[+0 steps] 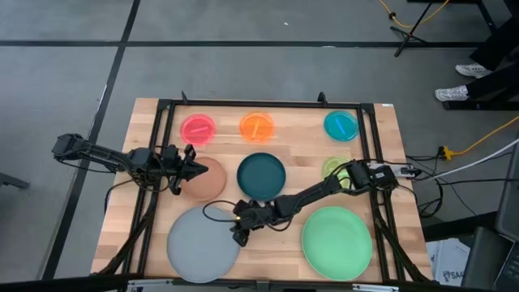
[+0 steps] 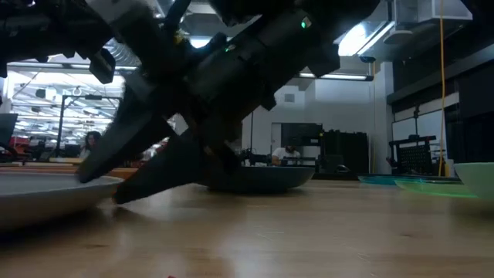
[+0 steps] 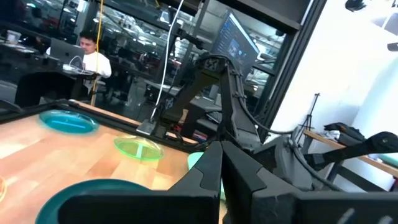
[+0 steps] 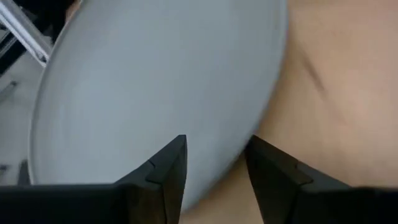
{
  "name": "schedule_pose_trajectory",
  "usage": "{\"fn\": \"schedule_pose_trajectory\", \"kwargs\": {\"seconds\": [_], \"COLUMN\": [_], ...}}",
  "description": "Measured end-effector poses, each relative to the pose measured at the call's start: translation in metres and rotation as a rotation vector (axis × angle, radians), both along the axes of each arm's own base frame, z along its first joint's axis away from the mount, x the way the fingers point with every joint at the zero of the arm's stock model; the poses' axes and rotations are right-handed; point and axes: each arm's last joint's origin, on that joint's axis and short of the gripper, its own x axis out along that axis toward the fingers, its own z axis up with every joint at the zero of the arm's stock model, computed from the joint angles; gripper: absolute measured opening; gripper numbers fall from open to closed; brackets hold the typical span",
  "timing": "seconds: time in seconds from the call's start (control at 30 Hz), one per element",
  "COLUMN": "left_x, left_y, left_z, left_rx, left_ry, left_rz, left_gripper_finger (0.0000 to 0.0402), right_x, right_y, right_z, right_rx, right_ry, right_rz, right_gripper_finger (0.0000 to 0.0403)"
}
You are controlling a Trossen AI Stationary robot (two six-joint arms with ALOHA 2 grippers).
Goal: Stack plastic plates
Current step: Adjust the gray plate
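High view, your right gripper (image 1: 240, 233) sits low at the right rim of the grey plate (image 1: 201, 243), near the front edge of the surface (image 1: 146, 211). Right wrist view: its fingers (image 4: 165, 168) stand a narrow gap apart, one over the grey plate (image 4: 155, 87), the other over bare wood just beside the rim; nothing is held between them, and you cannot tell whether they touch the plate.

Your left gripper (image 1: 195, 168) hovers at the left edge of the brown plate (image 1: 208, 180). Left wrist view: its fingers (image 3: 208, 177) are drawn together to a slit, with nothing seen between them.

Plates, none stacked, each lying flat and apart:
- back row: pink plate (image 1: 197, 128), orange plate (image 1: 257, 126), blue plate (image 1: 340, 125)
- middle: brown plate, dark teal plate (image 1: 261, 174), and a lime plate (image 1: 335, 168) partly under the right arm
- front: grey plate, and a light green plate (image 1: 337, 242) to its right

No plate holds anything.

Room: bare wood lies between the grey and light green plates, where the right arm crosses. The grey plate lies close to the front edge. A black frame (image 1: 166, 104) borders the surface.
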Motion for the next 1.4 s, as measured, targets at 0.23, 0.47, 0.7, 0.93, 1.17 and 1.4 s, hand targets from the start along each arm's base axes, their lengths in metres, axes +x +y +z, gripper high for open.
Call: {"fn": "schedule_pose_trajectory", "kwargs": {"seconds": [0.23,0.47,0.7,0.93,1.17,1.4], "left_x": [0.0,0.0,0.0,0.0,0.0,0.0], "left_y": [0.0,0.0,0.0,0.0,0.0,0.0], "left_z": [0.0,0.0,0.0,0.0,0.0,0.0], "left_rx": [0.001,0.007,0.007,0.007,0.007,0.007], "left_ry": [0.001,0.003,0.004,0.004,0.004,0.005], "left_rz": [0.004,0.005,0.005,0.005,0.005,0.009], "left_gripper_finger": [0.0004,0.0004,0.0004,0.0004,0.0004,0.0004], "right_x": [0.003,0.002,0.003,0.003,0.006,-0.003], "right_y": [0.002,0.002,0.001,-0.001,-0.018,-0.036], "right_z": [-0.006,-0.007,-0.008,-0.009,-0.003,0.016], "right_rx": [0.037,0.034,-0.004,-0.051,-0.131,-0.318], "right_ry": [-0.019,-0.011,-0.023,-0.031,-0.029,0.051], "right_rz": [0.012,0.022,0.027,0.03,0.025,0.05], "right_gripper_finger": [0.0156,0.0094,0.0007,0.0004,0.0002,0.0001]}}
